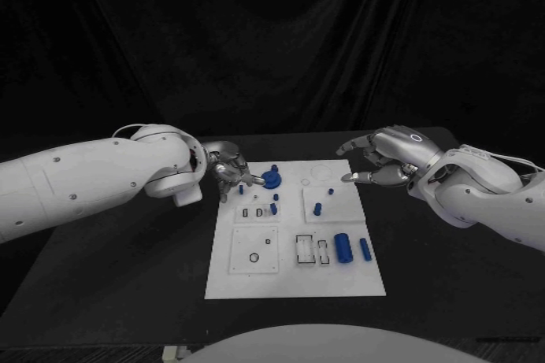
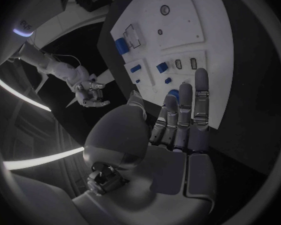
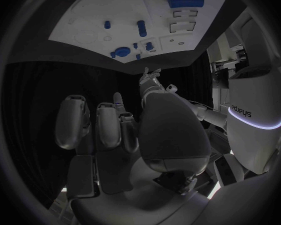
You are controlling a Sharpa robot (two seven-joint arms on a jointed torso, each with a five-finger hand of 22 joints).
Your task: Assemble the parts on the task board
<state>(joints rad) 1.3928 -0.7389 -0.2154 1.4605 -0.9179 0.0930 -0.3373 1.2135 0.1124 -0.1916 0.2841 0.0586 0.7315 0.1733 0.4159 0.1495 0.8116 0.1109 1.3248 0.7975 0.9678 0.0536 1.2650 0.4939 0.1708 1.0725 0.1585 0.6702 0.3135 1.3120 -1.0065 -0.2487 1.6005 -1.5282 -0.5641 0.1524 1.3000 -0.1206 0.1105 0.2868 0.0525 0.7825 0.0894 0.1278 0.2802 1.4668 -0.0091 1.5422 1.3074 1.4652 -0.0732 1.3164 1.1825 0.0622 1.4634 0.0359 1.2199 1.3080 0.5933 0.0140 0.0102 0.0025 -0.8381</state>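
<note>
The white task board (image 1: 295,264) lies in the middle of the table. A large blue part (image 1: 272,179) stands near its far left corner, with smaller blue parts (image 1: 318,209) in the blocks nearer to me. Two blue cylinders (image 1: 342,247) lie side by side at the right. My left hand (image 1: 231,170) hovers at the far left corner, just left of the large part, with its fingers (image 2: 185,117) stretched out and nothing in them. My right hand (image 1: 386,158) hangs over the far right corner, fingers apart and holding nothing. The board (image 3: 90,20) and the large part (image 3: 121,51) lie to the left of my right hand (image 3: 115,130).
The black table (image 1: 443,276) runs wide on both sides of the board. Empty slots (image 1: 305,250) and holes (image 1: 253,257) mark the near half of the board. A dark curtain closes off the back.
</note>
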